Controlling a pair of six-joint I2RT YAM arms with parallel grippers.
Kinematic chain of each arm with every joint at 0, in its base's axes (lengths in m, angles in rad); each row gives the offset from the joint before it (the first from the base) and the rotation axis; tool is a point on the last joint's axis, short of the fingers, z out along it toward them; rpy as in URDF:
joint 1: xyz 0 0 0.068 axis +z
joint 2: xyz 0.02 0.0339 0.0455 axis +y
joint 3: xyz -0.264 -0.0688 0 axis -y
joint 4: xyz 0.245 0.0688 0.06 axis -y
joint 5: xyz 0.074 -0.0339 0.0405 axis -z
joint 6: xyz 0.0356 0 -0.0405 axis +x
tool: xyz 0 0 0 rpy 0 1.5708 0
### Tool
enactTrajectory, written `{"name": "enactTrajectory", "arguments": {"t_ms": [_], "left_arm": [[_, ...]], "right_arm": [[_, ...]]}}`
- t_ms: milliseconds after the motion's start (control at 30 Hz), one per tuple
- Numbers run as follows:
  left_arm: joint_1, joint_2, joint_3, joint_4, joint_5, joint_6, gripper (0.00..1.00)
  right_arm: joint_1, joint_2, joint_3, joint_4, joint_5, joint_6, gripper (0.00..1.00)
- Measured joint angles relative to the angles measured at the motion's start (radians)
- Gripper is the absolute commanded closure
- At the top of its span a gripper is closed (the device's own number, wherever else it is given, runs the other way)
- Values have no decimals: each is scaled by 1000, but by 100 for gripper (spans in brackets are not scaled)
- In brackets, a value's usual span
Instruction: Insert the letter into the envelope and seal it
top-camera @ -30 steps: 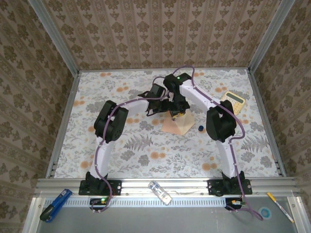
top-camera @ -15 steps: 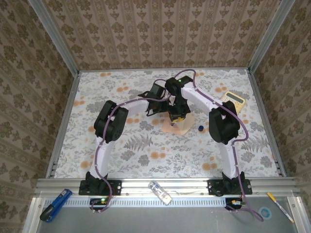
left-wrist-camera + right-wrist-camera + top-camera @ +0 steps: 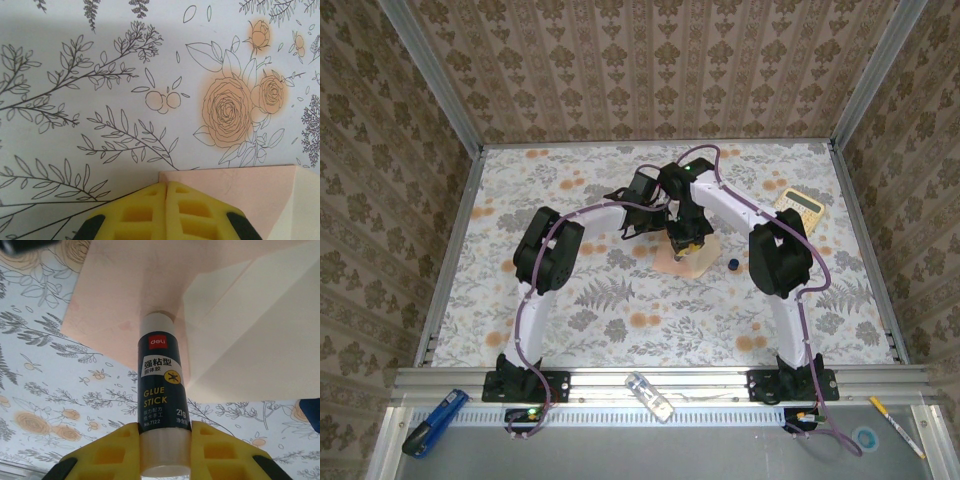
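The salmon-pink envelope (image 3: 682, 264) lies flat at mid-table with its paler cream flap (image 3: 255, 325) folded open. My right gripper (image 3: 165, 440) is shut on a dark blue glue stick (image 3: 161, 385), whose white tip touches the envelope (image 3: 115, 290) beside the flap's edge. My left gripper (image 3: 166, 186) is shut with nothing between its yellow fingers, its tips resting on a corner of the envelope (image 3: 230, 195). In the top view both grippers meet over the envelope, the right gripper (image 3: 688, 243) in front of the left gripper (image 3: 666, 224). The letter is hidden.
A small blue cap (image 3: 732, 265) lies just right of the envelope. A yellow calculator (image 3: 799, 209) sits at the back right. The floral tablecloth (image 3: 570, 300) spreads open to the left and front. Loose tools lie on the near rail (image 3: 650, 395).
My right gripper has slid the glue stick a little toward the near side over the envelope, covering more of it. The left gripper has stayed put.
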Motion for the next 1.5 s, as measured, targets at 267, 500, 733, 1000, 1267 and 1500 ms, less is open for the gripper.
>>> {"name": "enactTrajectory", "arguments": {"t_ms": [267,500,733,1000,1267,1500], "left_arm": [[0,0,0,0,0,0,100],[0,0,0,0,1,-1,100],[0,0,0,0,1,-15,100],[0,0,0,0,1,-19,100],[2,0,0,0,4,-21,100],[1,0,0,0,4,-21,100]], "right_arm": [[0,9,15,-18,31,0,94],[-9,87,143,-82,43,-4,95],[-29,175,288,-145,47,-9,95],[-41,243,409,-184,63,-19,95],[-70,277,468,-184,73,-24,96],[-97,277,472,-169,73,-26,96]]}}
